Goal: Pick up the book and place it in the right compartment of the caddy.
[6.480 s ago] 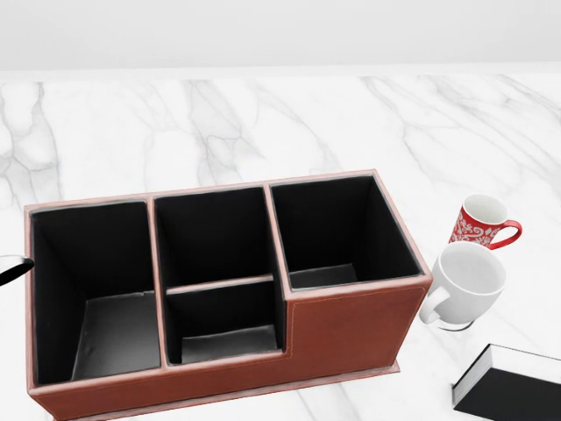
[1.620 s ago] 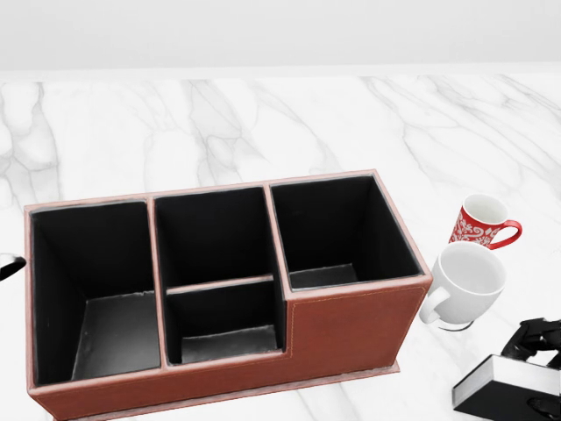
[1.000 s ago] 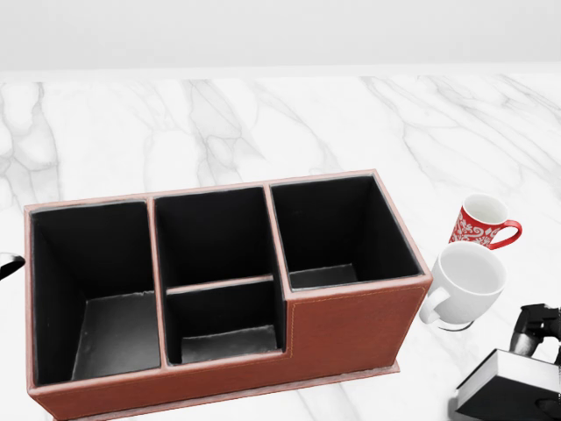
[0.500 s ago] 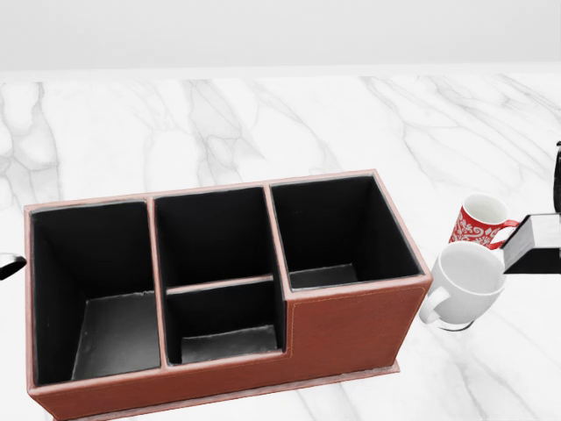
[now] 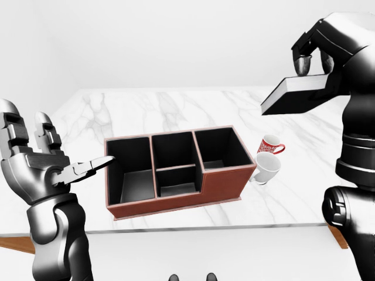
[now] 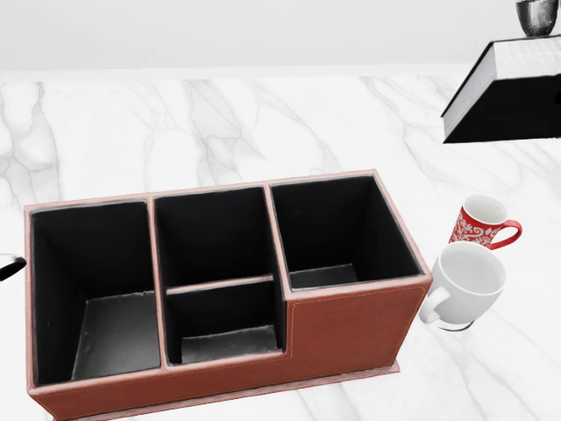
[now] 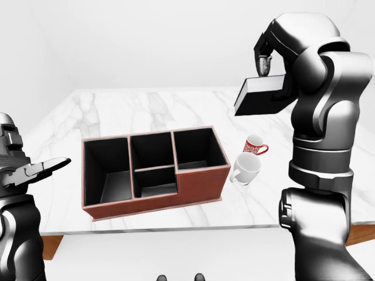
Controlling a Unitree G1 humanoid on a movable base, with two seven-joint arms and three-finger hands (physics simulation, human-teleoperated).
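Fingers of your right hand [image 7: 270,58] were closed round the book [image 5: 299,96], with one fingertip [image 5: 303,63] pressed on its top page edge and the rest of the grip hidden behind the black cover. You had the book lifted clear of the marble surface [image 6: 263,123], held roughly upright with its white page edge turned toward the left of the left-eye view. Below those fingers and off to their left stood the caddy [image 6: 351,324], a red-brown box lined in black, resting on the surface. Its right compartment [image 6: 337,232], the one nearest the book, held nothing; only its dark floor showed. The middle section was split by a low divider into two smaller wells [image 6: 223,303], both bare, and the left compartment [image 6: 96,294] likewise showed just its grey floor. Directly under the book, well apart from your fingers, two mugs sat just beside the caddy's right end: a white mug [image 6: 465,285] lower in the head view and a red patterned mug [image 6: 482,222] just above it, the two close enough that you could not tell whether they touched. Both mugs looked vacant inside. Your left hand [image 5: 44,161] hovered to the left of the caddy, its fingers [image 5: 94,167] spread wide and holding nothing, one of them pointing toward the caddy's left wall without touching it.
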